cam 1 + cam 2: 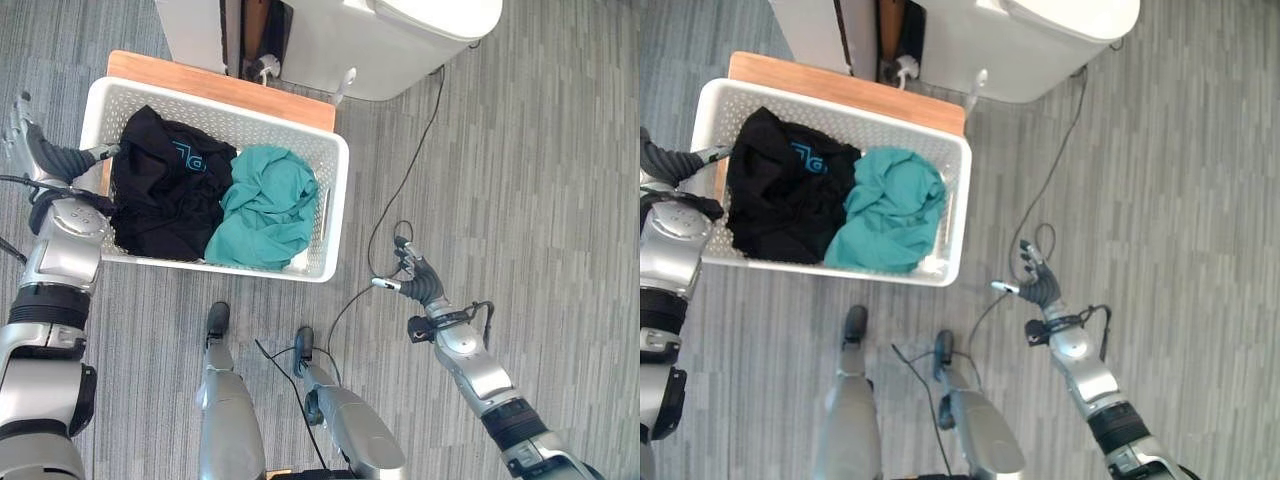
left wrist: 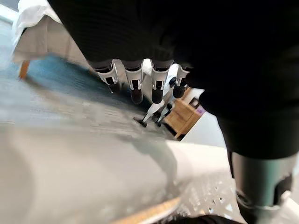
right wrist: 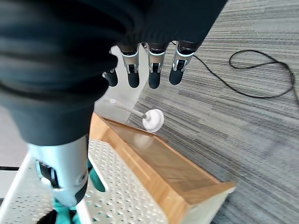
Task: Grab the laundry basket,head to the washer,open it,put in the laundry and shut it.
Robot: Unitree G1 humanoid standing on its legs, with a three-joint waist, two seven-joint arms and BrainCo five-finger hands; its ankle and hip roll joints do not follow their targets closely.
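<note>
A white perforated laundry basket [image 1: 336, 205] rests on a low wooden stand [image 1: 220, 84]. Inside it lie a black garment [image 1: 165, 190] on the left and a teal garment [image 1: 266, 205] on the right. The white washer [image 1: 400, 40] stands just behind the stand, at the top of the eye views. My left hand [image 1: 42, 150] is beside the basket's left end, its fingers [image 2: 136, 86] straight and holding nothing. My right hand [image 1: 414, 275] hovers over the carpet well to the right of the basket, fingers [image 3: 153, 70] straight and empty.
Grey striped carpet [image 1: 540, 180] lies all around. A dark gap [image 1: 245, 30] separates the washer from a white unit at the upper left. One white knobbed peg sticks out at the washer's foot, close behind the stand.
</note>
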